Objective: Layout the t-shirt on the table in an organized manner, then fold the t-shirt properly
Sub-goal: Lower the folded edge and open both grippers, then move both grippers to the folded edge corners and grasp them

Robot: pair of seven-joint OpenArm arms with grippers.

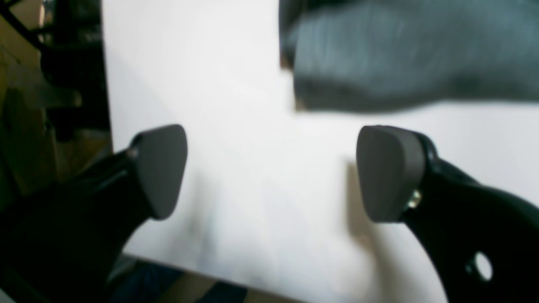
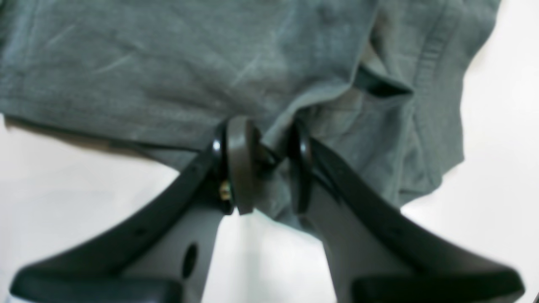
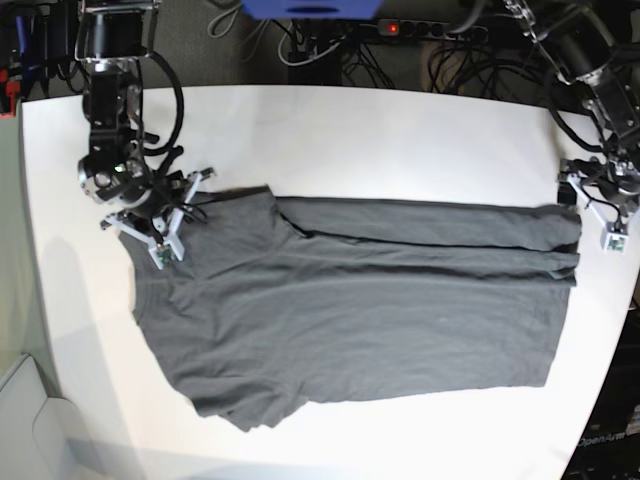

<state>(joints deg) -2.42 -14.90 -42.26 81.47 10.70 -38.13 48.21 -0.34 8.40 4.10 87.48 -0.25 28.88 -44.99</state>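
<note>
Dark grey t-shirt (image 3: 360, 320), spread across white surface (image 3: 330, 130), far long edge already folded inward, one sleeve (image 3: 245, 405) bunched at near side. Right end effector (image 2: 269, 162), narrow, pinching bunched cloth at shoulder or sleeve end. Left end effector (image 1: 271, 172), wide apart, holding nothing, poised just beside hem corner (image 1: 303, 90). Risks: thin pinch slipping under pull; multiple layers caught together, dragging fold askew; one-sided lift with hem end ungripped, skewing whole garment.
</note>
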